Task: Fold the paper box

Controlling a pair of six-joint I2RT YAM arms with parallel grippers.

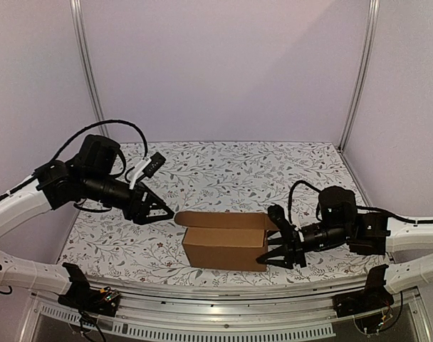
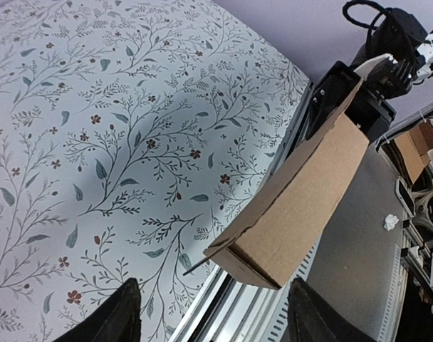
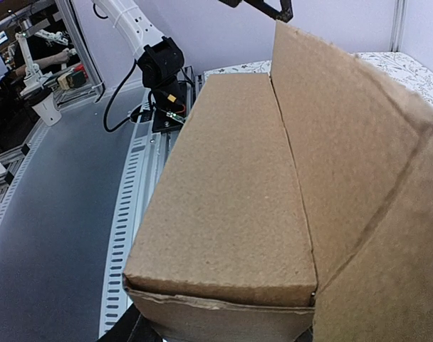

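Note:
The paper box (image 1: pixel 223 246) is a small brown cardboard box held in the air above the table's front part, with its lid flap (image 1: pixel 220 219) raised at the back. My left gripper (image 1: pixel 162 213) is open and empty, its tips just left of the lid's left corner. In the left wrist view (image 2: pixel 216 317) the box (image 2: pixel 302 206) lies ahead of the spread fingers, untouched by them. My right gripper (image 1: pixel 277 246) grips the box's right end, its fingers on either side of that end. In the right wrist view the box (image 3: pixel 231 199) fills the frame and only one fingertip (image 3: pixel 127 329) shows.
The floral tablecloth (image 1: pixel 231 171) covers the table. A metal rail (image 1: pixel 223 296) runs along the front edge just below the box. Purple walls and two metal posts (image 1: pixel 88 71) close in the back and sides.

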